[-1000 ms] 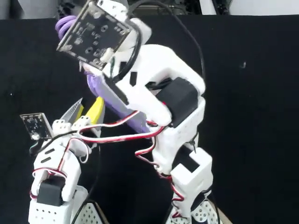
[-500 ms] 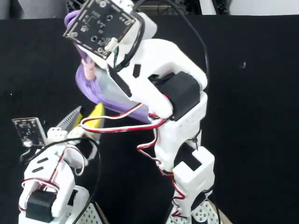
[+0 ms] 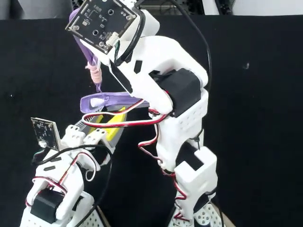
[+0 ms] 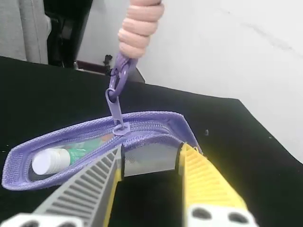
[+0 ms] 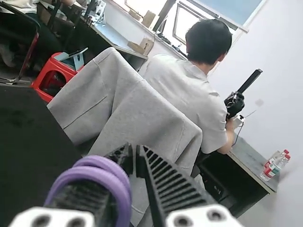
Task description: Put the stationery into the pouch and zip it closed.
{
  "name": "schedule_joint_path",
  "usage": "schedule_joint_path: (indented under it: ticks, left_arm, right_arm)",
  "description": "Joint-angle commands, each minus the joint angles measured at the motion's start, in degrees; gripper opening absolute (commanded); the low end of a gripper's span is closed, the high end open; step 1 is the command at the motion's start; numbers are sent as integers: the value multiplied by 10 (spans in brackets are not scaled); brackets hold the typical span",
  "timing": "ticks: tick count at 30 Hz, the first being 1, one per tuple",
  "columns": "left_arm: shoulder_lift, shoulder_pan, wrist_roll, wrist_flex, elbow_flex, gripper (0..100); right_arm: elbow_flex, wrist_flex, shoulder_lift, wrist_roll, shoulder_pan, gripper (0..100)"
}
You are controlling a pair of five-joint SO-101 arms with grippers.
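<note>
Jaws of left gripper (image 4: 150,158) part open at purple pouch (image 4: 66,134), centre-left in high view; right gripper (image 5: 133,158) pinching its strap (image 5: 94,177). White-capped tube (image 4: 49,161) inside; leaves half the zip (image 4: 142,127) to close.

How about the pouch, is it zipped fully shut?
No, the pouch gapes open beside the zipper pull, with a white-capped tube visible inside.
</note>
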Motion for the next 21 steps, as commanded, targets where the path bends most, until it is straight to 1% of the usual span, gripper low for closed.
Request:
schedule_joint_path:
  ticks: [1,4,7,9,11,13,16,18,21]
  left_arm:
    - [1,12,4,-11,-20,202]
    - [1,12,4,-8,-20,202]
    - [0,10,2,7,-22,202]
    - [0,6,1,41,-41,202]
    - [0,-7,0,74,-62,202]
    - [0,-45,0,84,-75,202]
    - [0,-128,4,84,-81,202]
    - [0,-170,5,84,-82,202]
    - [0,-199,18,84,-82,202]
  right_arm:
    - [0,-16,-2,-6,-3,11]
    - [0,-16,0,-25,-25,11]
    - [-1,-42,17,-9,-43,11]
    - [1,-70,27,9,-37,11]
    - [2,-94,40,16,-12,11]
    - [2,-111,52,15,14,11]
    - [2,-128,68,15,55,11]
    - [2,-142,79,15,77,11]
    - [2,-166,95,15,96,11]
